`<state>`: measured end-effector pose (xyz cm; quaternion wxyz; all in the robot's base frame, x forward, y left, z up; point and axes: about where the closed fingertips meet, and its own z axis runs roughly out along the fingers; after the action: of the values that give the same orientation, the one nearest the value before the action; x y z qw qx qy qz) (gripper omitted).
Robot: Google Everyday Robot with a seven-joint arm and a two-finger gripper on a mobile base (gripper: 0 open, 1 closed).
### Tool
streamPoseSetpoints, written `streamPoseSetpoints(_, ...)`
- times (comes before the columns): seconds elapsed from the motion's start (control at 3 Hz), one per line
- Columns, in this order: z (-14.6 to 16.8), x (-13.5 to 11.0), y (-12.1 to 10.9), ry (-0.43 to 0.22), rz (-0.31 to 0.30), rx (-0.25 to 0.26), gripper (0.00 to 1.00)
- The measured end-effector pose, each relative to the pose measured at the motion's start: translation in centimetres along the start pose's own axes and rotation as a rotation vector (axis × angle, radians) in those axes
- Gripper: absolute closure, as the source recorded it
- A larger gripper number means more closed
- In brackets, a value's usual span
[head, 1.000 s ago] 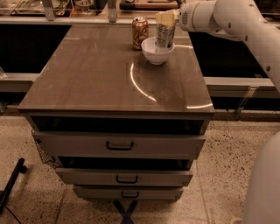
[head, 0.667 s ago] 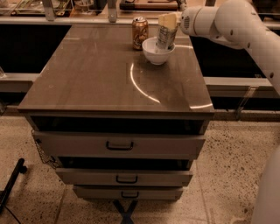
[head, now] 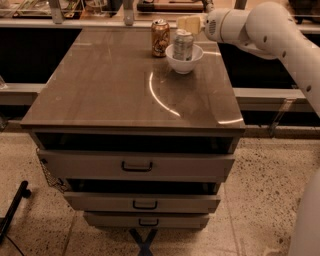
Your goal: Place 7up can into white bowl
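The 7up can [head: 183, 45], silvery with greenish markings, stands upright inside the white bowl [head: 184, 61] at the far right of the tabletop. My gripper [head: 189, 23], with pale yellowish fingers, is just above and behind the can's top. It is open and holds nothing. The white arm [head: 270, 30] reaches in from the right.
An orange-brown can [head: 160, 37] stands upright just left of the bowl, close to it. The bowl sits on a brown table [head: 115, 90] above a drawer cabinet [head: 137, 166]. A counter with clutter [head: 75, 10] runs behind the table.
The can has gone down into the bowl and the gripper has let go of it. The gripper has stayed at about the same height.
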<state>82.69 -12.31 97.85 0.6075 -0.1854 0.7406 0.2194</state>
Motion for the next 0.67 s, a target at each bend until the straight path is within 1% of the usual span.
streamPoseSetpoints(0.33, 0.1, -1.9, 0.8, -0.036, -0.054, -0.013, 0.00)
streamPoseSetpoints(0.67, -0.5, -4.6, 0.9, -0.103, -0.085, -0.004, 0.00)
